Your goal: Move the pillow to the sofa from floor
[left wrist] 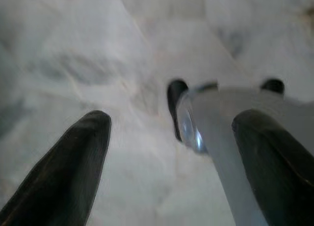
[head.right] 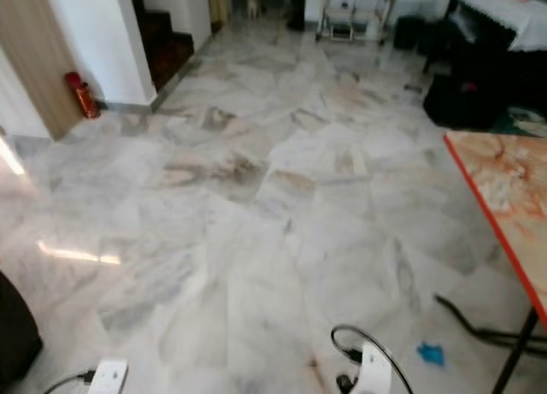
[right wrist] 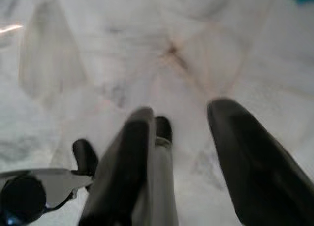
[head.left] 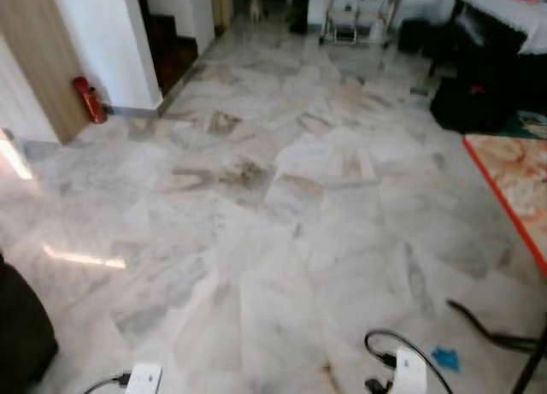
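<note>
The marble floor (head.left: 282, 206) takes most of the head views, and it looks blurred, so the robot is probably walking and looking for its target. No pillow can be made out on this stretch of floor, and no sofa is clearly seen either; a dark rounded shape (head.left: 21, 326) at the lower left edge may be furniture, but this cannot be told. At the right edge stands a table (head.right: 504, 189) with an orange patterned top and a red border, on thin black legs, and behind it, in the upper right, a dark bag (head.left: 470, 103) rests on the floor. At the upper left, a red fire extinguisher (head.left: 89, 100) stands against the wall by a wooden door. Near the bottom edge a small blue scrap (head.left: 445, 358) lies on the tiles. Both arms hang low and point down at the floor, most likely because there is nothing to carry yet. The left gripper (left wrist: 171, 162) has its fingers spread apart around nothing, and the right gripper (right wrist: 186, 162) is also spread and holds nothing.
</note>
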Robot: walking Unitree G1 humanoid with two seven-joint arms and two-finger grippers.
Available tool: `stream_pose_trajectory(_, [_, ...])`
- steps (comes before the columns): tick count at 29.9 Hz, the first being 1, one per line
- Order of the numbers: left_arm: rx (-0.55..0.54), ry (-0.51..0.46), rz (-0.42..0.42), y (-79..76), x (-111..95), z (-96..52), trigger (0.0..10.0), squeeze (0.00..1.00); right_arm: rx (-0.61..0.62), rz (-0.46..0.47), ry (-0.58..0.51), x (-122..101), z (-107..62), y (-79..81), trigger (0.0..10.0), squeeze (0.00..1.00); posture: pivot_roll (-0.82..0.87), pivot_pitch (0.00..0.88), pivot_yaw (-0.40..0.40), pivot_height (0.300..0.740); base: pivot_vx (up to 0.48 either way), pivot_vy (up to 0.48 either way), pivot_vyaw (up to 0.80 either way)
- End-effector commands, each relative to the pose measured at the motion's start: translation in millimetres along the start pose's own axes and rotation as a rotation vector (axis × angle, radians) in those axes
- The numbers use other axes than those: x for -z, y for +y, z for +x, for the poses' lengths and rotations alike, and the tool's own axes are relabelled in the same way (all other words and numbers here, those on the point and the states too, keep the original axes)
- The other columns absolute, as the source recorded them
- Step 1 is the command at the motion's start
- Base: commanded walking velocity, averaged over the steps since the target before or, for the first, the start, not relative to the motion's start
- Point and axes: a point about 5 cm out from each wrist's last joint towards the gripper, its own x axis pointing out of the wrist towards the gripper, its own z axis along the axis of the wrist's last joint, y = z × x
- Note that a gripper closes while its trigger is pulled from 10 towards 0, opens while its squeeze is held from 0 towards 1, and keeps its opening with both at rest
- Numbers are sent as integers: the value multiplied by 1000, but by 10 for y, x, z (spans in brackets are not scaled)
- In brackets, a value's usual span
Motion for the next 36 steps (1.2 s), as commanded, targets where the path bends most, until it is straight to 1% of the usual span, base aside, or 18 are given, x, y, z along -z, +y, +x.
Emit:
stream_pose_trajectory(1, [29, 15, 48, -36, 60, -9, 10000, 0, 26, -15, 7, 71, -26, -84, 10000, 0, -3, 0, -68, 740, 0, 0, 0])
stream_pose_trajectory(2, [39, 20, 57, -41, 90, -16, 10000, 0, 32, -6, 12, 105, -32, -92, 10000, 0, 2, 0, -78, 740, 0, 0, 0])
stream_pose_trajectory(3, [45, -4, 81, -38, 59, -16, 10000, 0, 30, 5, 16, 119, -34, -91, 10000, 0, 20, 0, -108, 740, 0, 0, 0])
stream_pose_trajectory(4, [45, -4, 81, -38, 59, -16, 10000, 0, 30, 5, 16, 119, -34, -91, 10000, 0, 20, 0, -108, 740, 0, 0, 0])
stream_pose_trajectory(5, [25, -58, 17, -22, -69, 0, 10000, 0, 6, -17, -2, 37, -24, -89, 10000, 0, 68, 0, -147, 740, 0, 0, 0])
stream_pose_trajectory(6, [10, -99, -16, -24, -178, 14, 10000, 0, -12, -22, -34, -64, -14, -89, 10000, 0, 116, 0, -158, 740, 0, 0, 0])
stream_pose_trajectory(8, [2, -119, -12, -59, -278, 32, 10000, 0, -17, -28, -62, -177, -5, -93, 10000, 0, 116, 0, -155, 740, 0, 0, 0])
stream_pose_trajectory(9, [0, -120, -10, -81, -300, 39, 10000, 0, -15, -35, -68, -209, -2, -96, 10000, 0, 103, 0, -159, 740, 0, 0, 0])
stream_pose_trajectory(11, [15, -80, 8, -132, -197, 35, 10000, 0, 29, -94, -35, -232, 3, -128, 10000, 0, 79, 0, -170, 740, 0, 0, 0])
stream_pose_trajectory(13, [34, -88, 34, -153, -209, 35, 10000, 0, 28, -31, -52, -271, 7, -117, 10000, 0, 60, 0, -170, 740, 0, 0, 0])
stream_pose_trajectory(15, [19, -98, 14, -129, -244, 37, 10000, 0, 22, -9, -74, -327, 13, -100, 10000, 0, 38, 0, -160, 740, 0, 0, 0])
stream_pose_trajectory(17, [2, -82, -4, -108, -253, 43, 10000, 0, 21, -17, -84, -389, 20, -82, 10000, 0, 25, 0, -139, 740, 0, 0, 0])
stream_pose_trajectory(21, [19, -107, 30, -127, -358, 54, 10000, 0, 15, 2, -88, -424, 29, -46, 10000, 0, 29, 0, -126, 740, 0, 0, 0])
stream_pose_trajectory(23, [11, -127, 27, -88, -436, 56, 10000, 0, 10, 11, -90, -432, 33, -23, 10000, 0, 51, 0, -115, 740, 0, 0, 0])
stream_pose_trajectory(27, [2, -129, 41, -46, -467, 55, 10000, 0, 18, 28, -84, -418, 37, -6, 10000, 0, 69, 0, -105, 740, 0, 0, 0])
stream_pose_trajectory(30, [-10, -136, 53, 44, -524, 49, 10000, 0, 16, 46, -82, -398, 44, 39, 10000, 0, 65, 0, -57, 740, 0, 0, 0])
stream_pose_trajectory(32, [-12, -136, 90, 103, -559, 43, 10000, 0, 8, 67, -89, -388, 50, 90, 10000, 0, 49, 0, -21, 740, 0, 0, 0])
stream_pose_trajectory(36, [-13, -134, 104, 138, -573, 38, 10000, 0, 4, 86, -90, -375, 55, 127, 10000, 0, 33, 0, 0, 740, 0, 0, 0])
